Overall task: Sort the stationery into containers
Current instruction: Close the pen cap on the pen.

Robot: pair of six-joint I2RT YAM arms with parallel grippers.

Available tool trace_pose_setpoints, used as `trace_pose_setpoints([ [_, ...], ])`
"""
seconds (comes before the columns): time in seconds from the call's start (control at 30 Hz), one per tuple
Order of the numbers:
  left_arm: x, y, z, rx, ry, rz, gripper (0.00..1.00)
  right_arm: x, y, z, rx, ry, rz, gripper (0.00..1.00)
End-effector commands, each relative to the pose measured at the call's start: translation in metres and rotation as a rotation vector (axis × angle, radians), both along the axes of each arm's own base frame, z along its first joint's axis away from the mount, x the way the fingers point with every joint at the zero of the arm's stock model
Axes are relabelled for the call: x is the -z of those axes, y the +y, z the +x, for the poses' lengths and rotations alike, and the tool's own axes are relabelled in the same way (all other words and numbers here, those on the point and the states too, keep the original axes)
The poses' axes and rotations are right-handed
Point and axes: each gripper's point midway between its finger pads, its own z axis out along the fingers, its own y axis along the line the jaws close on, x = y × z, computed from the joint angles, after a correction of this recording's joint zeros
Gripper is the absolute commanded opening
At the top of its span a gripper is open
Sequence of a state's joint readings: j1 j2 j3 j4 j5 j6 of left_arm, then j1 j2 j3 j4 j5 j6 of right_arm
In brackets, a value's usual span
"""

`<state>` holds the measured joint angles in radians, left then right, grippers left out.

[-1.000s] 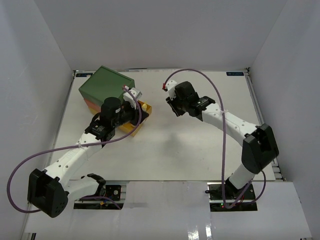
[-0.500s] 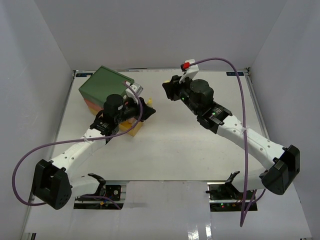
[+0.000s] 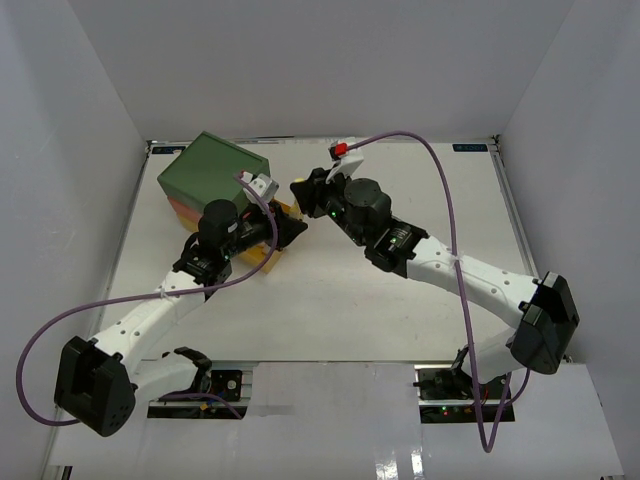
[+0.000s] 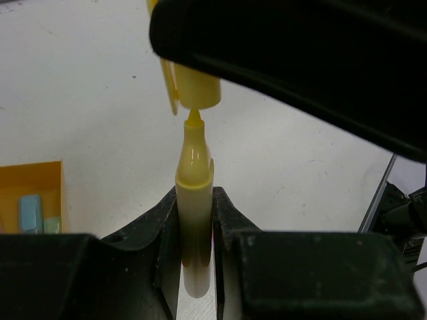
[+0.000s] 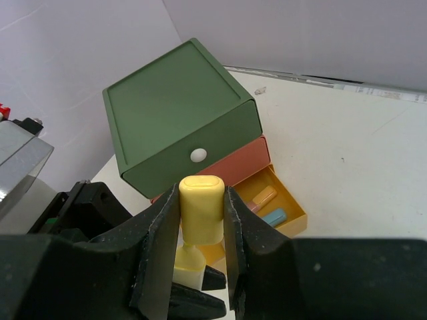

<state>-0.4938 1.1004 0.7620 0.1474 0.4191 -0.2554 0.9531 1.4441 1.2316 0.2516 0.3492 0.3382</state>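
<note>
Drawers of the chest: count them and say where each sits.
3. The green drawer sits on top, the orange-red drawer in the middle, and the yellow drawer at the bottom, pulled open. The right claw hides part of the lower front, so more could be hidden.

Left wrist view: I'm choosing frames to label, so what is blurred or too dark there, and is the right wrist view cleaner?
Left wrist view: the yellow marker and its cap read clearly; the left gripper and the dark mass overhead are black and soft. Right wrist view: cleaner, the chest crisp and evenly lit, only the right gripper near the lens soft.
</note>
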Motion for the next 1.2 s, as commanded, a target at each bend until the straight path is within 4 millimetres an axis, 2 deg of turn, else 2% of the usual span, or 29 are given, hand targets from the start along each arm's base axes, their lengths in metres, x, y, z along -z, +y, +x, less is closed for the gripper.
trace_pose_setpoints([
  [0.0, -0.015, 0.002, -0.003, 0.007, -0.06, -0.012, 0.04, -0.027, 0.006, 0.002, 0.026, -0.054, 0.084, 0.08],
  [0.23, -0.015, 0.002, -0.003, 0.006, -0.062, -0.006, 0.04, -0.024, 0.013, -0.005, 0.003, -0.054, 0.069, 0.08],
  [0.67, -0.015, 0.003, -0.003, -0.002, -0.059, -0.005, 0.04, -0.033, 0.011, -0.009, 0.001, -0.062, 0.09, 0.08],
  [0.9, -0.018, 0.005, -0.002, -0.023, -0.062, -0.02, 0.03, -0.021, 0.015, -0.017, -0.023, -0.028, 0.09, 0.08],
  [1.17, -0.039, 0.001, -0.002, -0.018, -0.08, -0.098, 0.03, -0.003, 0.017, -0.024, -0.024, -0.002, 0.071, 0.08],
])
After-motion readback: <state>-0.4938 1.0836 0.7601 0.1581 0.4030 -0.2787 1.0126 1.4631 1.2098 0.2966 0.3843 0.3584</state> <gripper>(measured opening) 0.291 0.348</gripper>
